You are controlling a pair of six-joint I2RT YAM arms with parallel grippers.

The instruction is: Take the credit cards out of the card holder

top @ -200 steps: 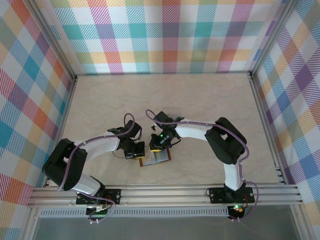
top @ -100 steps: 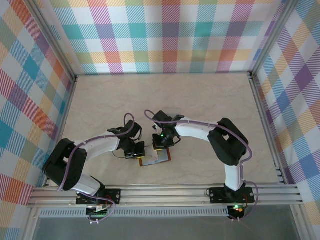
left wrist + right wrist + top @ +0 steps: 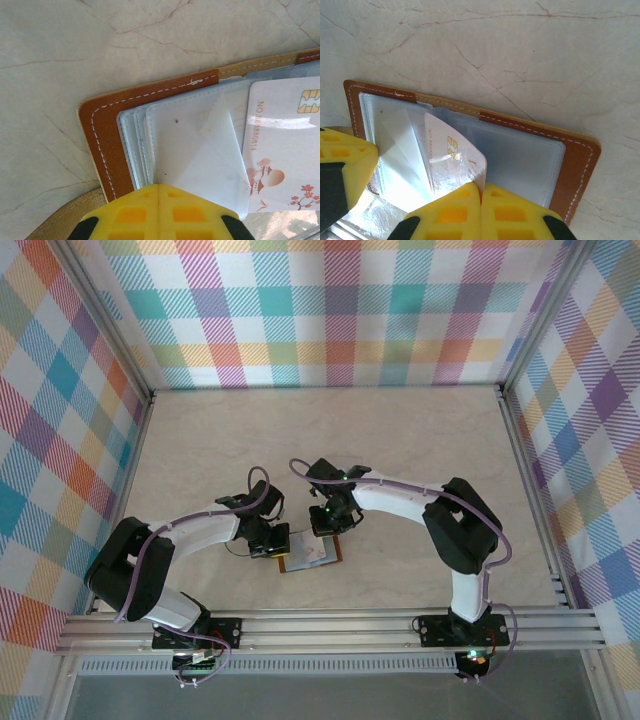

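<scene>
Holder [image 3: 318, 558] lay open on the marbled table [image 3: 420, 440], towards the near edge, between the two arms. Left gripper [image 3: 159, 188] was closed, its tips pressing the clear pockets [image 3: 190, 145] on the holder's left half. Right gripper [image 3: 481, 189] was pinched on the corner of a white chip card [image 3: 445, 150] tilted up from the pockets. Plaid walls [image 3: 330, 310] enclosed the table.

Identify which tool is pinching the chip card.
The right tool: its shut tips pinch the white chip card by a corner; the left tool sits shut at the edge of the card holder.
</scene>
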